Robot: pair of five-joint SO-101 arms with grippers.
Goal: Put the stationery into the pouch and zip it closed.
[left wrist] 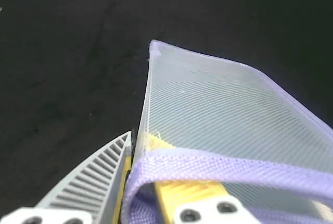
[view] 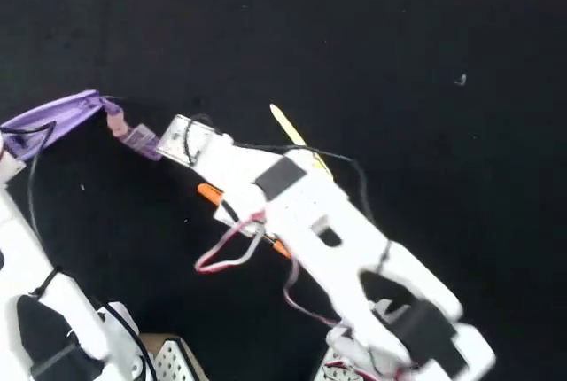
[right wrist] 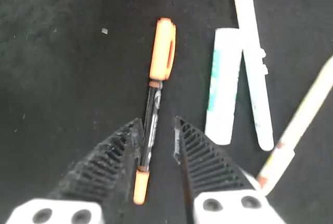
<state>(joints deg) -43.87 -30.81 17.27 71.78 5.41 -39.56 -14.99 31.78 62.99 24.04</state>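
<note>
The purple-edged clear pouch is at the table's far left, lifted by my left gripper, which is shut on the pouch's rim beside its mouth. A small pink and purple tab trails off the pouch's right end. An orange pen lies on the black cloth below the fingers of my right gripper, which is partly open above the pen's barrel. Beside the pen lie a white glue stick, a white pen and a yellow pencil. From above, the right arm covers most of the orange pen, and the pencil sticks out behind it.
The black cloth covers the whole table; its right half and back are free. Red and white cables loop down from the right arm near the pen. The left arm's base stands at the front left corner.
</note>
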